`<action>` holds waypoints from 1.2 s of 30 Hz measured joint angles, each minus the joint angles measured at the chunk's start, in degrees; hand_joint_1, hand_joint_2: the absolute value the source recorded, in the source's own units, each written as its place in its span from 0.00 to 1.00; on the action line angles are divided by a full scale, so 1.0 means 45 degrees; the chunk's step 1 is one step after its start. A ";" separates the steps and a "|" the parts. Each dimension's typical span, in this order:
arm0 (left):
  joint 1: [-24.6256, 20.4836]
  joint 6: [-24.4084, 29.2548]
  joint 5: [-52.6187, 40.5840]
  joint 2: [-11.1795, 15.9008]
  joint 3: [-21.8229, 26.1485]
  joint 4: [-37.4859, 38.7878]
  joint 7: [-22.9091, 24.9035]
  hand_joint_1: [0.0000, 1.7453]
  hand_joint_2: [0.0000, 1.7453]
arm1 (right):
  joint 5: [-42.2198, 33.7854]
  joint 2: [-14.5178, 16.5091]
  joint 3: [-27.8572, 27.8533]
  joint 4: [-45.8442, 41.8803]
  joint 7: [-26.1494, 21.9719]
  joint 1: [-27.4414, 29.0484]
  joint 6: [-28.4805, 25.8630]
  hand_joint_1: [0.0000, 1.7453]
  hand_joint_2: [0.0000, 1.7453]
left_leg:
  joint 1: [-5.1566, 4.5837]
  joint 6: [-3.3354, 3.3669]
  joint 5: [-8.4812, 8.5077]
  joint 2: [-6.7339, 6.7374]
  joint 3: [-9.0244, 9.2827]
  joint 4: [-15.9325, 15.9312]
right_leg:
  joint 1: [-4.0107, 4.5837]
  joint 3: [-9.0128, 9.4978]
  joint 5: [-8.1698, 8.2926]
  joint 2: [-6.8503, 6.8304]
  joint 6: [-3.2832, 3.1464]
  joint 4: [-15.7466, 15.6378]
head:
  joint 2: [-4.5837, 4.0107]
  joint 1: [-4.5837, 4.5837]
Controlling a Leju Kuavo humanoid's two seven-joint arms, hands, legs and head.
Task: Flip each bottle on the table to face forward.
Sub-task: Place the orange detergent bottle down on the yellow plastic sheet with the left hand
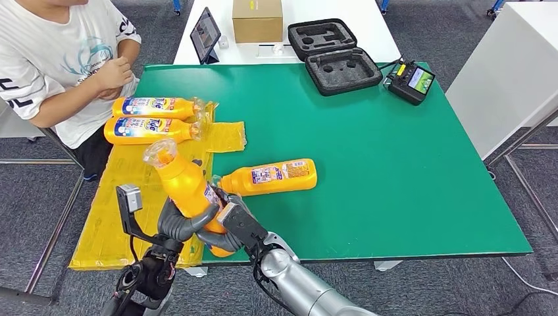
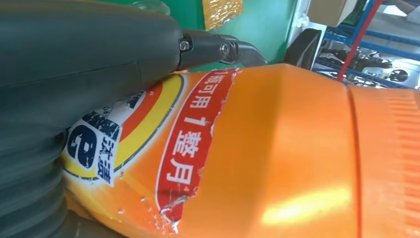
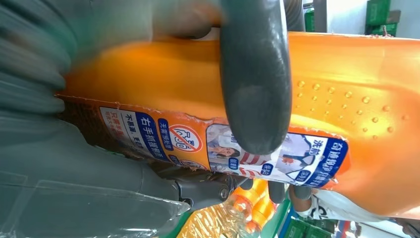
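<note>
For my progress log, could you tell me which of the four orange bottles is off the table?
The bottle gripped by both the left hand and right hand, tilted, cap end up; the other three lie flat.

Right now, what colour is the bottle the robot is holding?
Orange, with a clear cap; the held bottle shows best in the head view.

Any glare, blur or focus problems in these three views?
Head view: sharp, evenly lit, edges bowed by the wide lens. Left wrist view: bright glare streak on the held bottle, left hand soft. Right wrist view: right hand and ribbed cover blurred, label readable.
</note>
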 joint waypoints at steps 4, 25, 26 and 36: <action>-0.0007 0.0007 0.0010 0.0015 -0.0015 0.0085 0.0000 0.00 1.00 | -0.0004 0.0000 0.0066 0.0154 0.0016 -0.0064 0.0000 1.00 1.00 | 0.0000 0.0000 0.0000 0.0001 0.0000 0.0000 | 0.0000 0.0000 0.0000 0.0001 0.0000 0.0000 | 0.0000 0.0001; -0.0011 0.0104 -0.0153 0.0120 -0.0115 0.0149 -0.0234 1.00 1.00 | 0.0092 0.0000 0.0165 0.0610 0.0109 -0.0138 -0.0008 0.25 1.00 | 0.0000 0.0000 0.0001 0.0000 -0.0001 0.0000 | 0.0000 0.0001 0.0000 0.0001 0.0000 0.0000 | 0.0000 0.0001; -0.0017 0.0128 -0.0218 0.0121 -0.0153 0.0149 -0.0284 1.00 1.00 | 0.0121 0.0000 0.0169 0.0623 0.0096 -0.0130 -0.0025 0.00 1.00 | -0.0001 0.0000 0.0001 0.0000 -0.0001 0.0000 | 0.0000 0.0001 0.0000 0.0001 0.0000 0.0000 | 0.0000 0.0002; -0.0391 0.2559 -0.2959 0.0095 -0.0527 -0.0077 -0.2757 1.00 1.00 | 0.1272 -0.0092 0.0153 -0.0479 -0.0640 0.0103 -0.2766 0.00 0.00 | -0.0001 0.0001 0.0001 -0.0004 -0.0004 0.0001 | 0.0000 0.0001 0.0001 -0.0002 0.0000 0.0001 | 0.0000 0.0001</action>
